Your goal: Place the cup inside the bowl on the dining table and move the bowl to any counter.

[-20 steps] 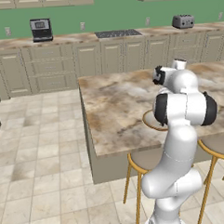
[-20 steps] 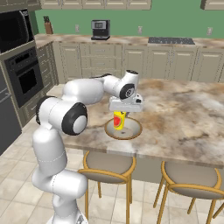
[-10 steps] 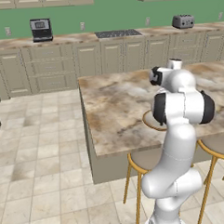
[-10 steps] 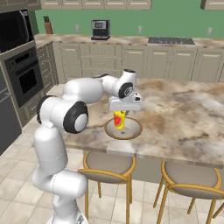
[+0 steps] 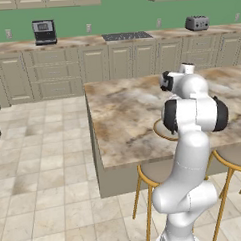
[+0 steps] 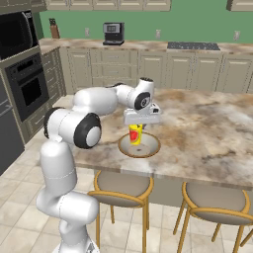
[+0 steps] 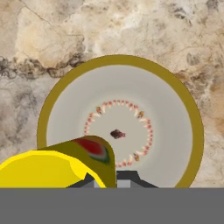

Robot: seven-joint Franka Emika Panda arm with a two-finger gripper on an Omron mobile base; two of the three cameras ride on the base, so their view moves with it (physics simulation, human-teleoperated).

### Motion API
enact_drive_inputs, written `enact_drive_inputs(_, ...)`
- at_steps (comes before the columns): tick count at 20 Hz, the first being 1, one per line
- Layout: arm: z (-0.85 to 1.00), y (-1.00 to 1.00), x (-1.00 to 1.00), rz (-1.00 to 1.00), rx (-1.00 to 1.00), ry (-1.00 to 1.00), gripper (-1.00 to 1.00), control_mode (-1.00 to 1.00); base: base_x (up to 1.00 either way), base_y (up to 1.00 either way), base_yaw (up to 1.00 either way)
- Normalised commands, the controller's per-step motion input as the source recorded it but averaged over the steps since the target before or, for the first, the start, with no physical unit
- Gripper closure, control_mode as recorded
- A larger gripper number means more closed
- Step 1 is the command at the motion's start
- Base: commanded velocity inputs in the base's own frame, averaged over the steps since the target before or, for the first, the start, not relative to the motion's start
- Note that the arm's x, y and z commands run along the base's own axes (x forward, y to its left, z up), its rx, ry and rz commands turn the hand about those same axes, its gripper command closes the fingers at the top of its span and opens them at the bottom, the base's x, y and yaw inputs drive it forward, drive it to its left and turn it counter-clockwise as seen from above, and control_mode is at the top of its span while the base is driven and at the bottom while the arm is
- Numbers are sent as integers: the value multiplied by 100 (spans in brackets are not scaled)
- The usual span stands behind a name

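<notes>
Nearest, the claw is closed on the yellow cup, holding it upright over the bowl on the table; the cup appears just above or barely inside it, off toward one side; so the first part looks nearly done, release pending; carrying the bowl to the far counter is all still left.

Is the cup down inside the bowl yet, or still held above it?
Still held above: the gripper is shut on the cup, upright over the bowl. Whether its base touches, cannot tell.
</notes>
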Motion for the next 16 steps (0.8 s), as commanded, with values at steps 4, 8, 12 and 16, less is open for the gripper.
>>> enact_drive_inputs(4, -8, -1, 0, 3, 0, 0, 100, -100, 0, 0, 0)
enact_drive_inputs(8, -15, 0, 0, 4, 0, 0, 100, -100, 0, 0, 0)
enact_drive_inputs(12, -17, 0, 0, 4, 0, -2, 100, -100, 0, 0, 0)
enact_drive_inputs(16, -18, -1, 0, 5, 0, -5, 100, -100, 0, 0, 0)
